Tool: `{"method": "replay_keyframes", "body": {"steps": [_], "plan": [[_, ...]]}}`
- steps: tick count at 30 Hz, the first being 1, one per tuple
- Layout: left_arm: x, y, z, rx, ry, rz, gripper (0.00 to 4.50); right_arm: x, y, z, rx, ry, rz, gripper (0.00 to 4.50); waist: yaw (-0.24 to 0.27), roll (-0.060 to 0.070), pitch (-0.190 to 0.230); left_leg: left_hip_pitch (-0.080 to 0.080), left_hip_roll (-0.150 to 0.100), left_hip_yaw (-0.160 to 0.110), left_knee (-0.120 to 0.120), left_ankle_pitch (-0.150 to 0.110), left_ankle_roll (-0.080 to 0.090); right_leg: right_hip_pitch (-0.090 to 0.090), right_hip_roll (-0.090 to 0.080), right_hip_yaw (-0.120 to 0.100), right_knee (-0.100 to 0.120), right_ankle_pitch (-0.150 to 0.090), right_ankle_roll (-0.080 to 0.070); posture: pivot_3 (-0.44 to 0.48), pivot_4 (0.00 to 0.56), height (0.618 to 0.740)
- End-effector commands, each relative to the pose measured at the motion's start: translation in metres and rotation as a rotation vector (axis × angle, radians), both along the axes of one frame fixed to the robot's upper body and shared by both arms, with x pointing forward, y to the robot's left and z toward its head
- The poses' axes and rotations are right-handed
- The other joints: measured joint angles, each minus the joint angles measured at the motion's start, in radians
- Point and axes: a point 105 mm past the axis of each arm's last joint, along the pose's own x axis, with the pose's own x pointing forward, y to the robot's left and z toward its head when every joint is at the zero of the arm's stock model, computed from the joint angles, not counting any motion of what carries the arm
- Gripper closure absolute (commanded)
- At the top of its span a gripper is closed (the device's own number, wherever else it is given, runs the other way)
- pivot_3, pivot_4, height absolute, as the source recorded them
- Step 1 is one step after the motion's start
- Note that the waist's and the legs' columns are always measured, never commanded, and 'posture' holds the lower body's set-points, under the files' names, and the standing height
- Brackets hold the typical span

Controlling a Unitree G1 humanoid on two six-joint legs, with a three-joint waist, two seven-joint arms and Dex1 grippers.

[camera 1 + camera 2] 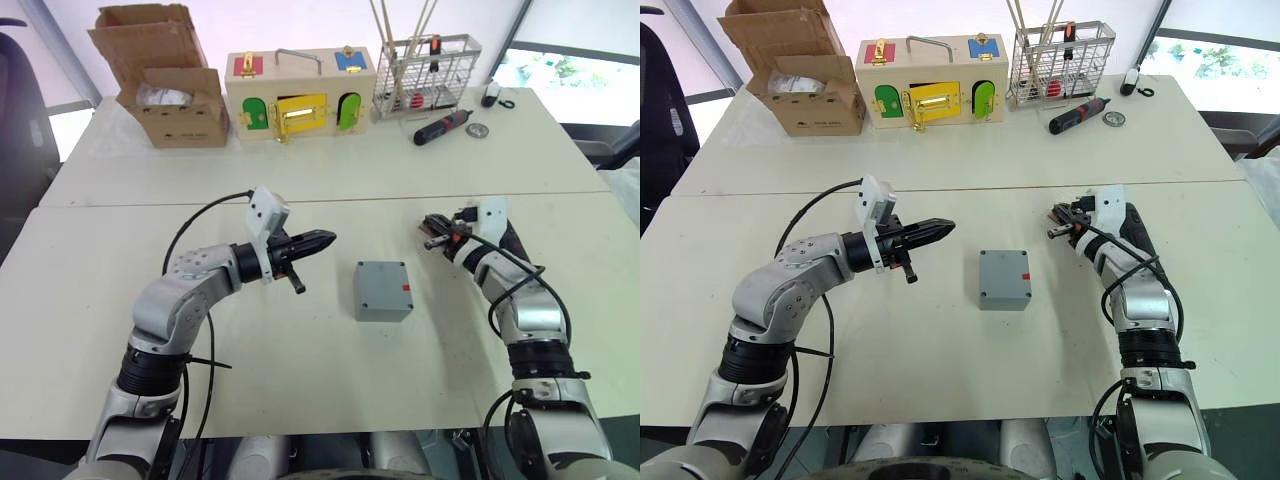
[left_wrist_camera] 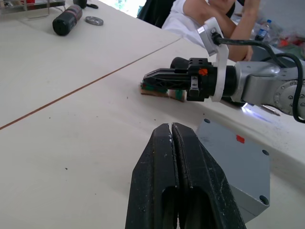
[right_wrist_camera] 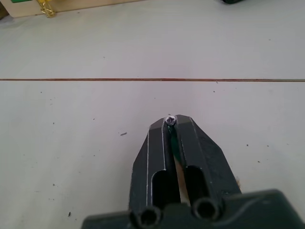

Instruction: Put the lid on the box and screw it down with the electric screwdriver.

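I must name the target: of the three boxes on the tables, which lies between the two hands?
The small grey box with the red mark; the cardboard box and wooden latch box stand far back.

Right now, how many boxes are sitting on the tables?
3: a grey box on the near table between the robot's arms, an open cardboard box at the far left, and a wooden latch box right beside it.

- Two cream tables (image 1: pixel 320 180) pushed together, seam running 9 to 3 o'clock.
- Bright window (image 1: pixel 560 70) at 2 o'clock.
- Dark chair (image 1: pixel 20 120) at 10 o'clock.
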Motion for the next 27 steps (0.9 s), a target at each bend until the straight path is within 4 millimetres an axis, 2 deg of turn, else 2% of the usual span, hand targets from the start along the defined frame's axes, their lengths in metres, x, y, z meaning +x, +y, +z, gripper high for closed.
{"method": "replay_keyframes", "body": {"steps": [1, 9, 19, 21, 24, 27], "plan": [[-0.002, -0.002, 0.009, -0.009, -0.043, -0.011, 4.50, 0.002, 0.001, 0.013, 0.006, -0.052, 0.000, 4.47, 0.000, 0.000, 0.000, 0.000, 0.000, 0.000, 0.000, 0.000, 0.000, 0.000, 0.000, 0.000, 0.000, 0.000, 0.000, 0.000, 0.150, 0.737], [-0.001, -0.002, 0.009, -0.004, -0.043, -0.014, 4.50, -0.005, 0.002, 0.020, 0.018, -0.071, 0.004, 4.47, 0.000, 0.000, 0.000, 0.000, 0.000, 0.000, 0.000, 0.000, 0.000, 0.000, 0.000, 0.000, 0.000, 0.000, 0.000, 0.000, 0.150, 0.737], [-0.001, -0.005, 0.007, -0.007, -0.039, -0.029, 4.50, -0.013, 0.003, 0.047, 0.023, -0.131, -0.004, 4.47, 0.001, 0.000, 0.000, 0.000, 0.000, 0.000, 0.000, 0.000, 0.000, 0.000, 0.000, 0.000, 0.000, 0.000, 0.000, 0.000, 0.150, 0.737], [0.000, -0.003, 0.007, 0.011, -0.051, -0.040, 4.50, -0.018, 0.002, 0.062, 0.021, -0.166, 0.000, 4.47, 0.002, 0.000, 0.000, 0.000, 0.000, 0.000, 0.000, 0.000, 0.000, 0.000, 0.000, 0.000, 0.000, 0.000, 0.000, 0.000, 0.150, 0.737], [-0.002, 0.001, 0.007, 0.074, -0.090, -0.083, 4.50, -0.039, 0.014, 0.082, 0.041, -0.193, 0.100, 4.47, 0.005, 0.000, 0.000, 0.000, 0.000, 0.000, 0.000, 0.000, 0.000, -0.001, 0.000, 0.000, 0.000, 0.000, 0.000, 0.000, 0.150, 0.737], [-0.008, 0.004, 0.004, 0.144, -0.123, -0.146, 4.50, -0.067, 0.033, 0.086, 0.048, -0.159, 0.244, 4.47, 0.007, 0.000, 0.000, 0.000, 0.000, 0.000, -0.001, 0.000, 0.000, -0.001, 0.000, 0.000, 0.000, 0.000, 0.000, 0.000, 0.150, 0.737]]}}
